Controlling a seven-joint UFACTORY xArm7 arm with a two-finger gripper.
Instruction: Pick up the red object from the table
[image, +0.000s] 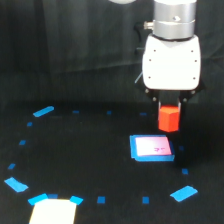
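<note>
Fingers (170, 106) on my screen are clamped on the red block (169, 119), which hangs clear of the black desk (90, 150), just above the far edge of the blue-bordered card (151, 148), inside the ring of blue tape marks (101, 199).
</note>
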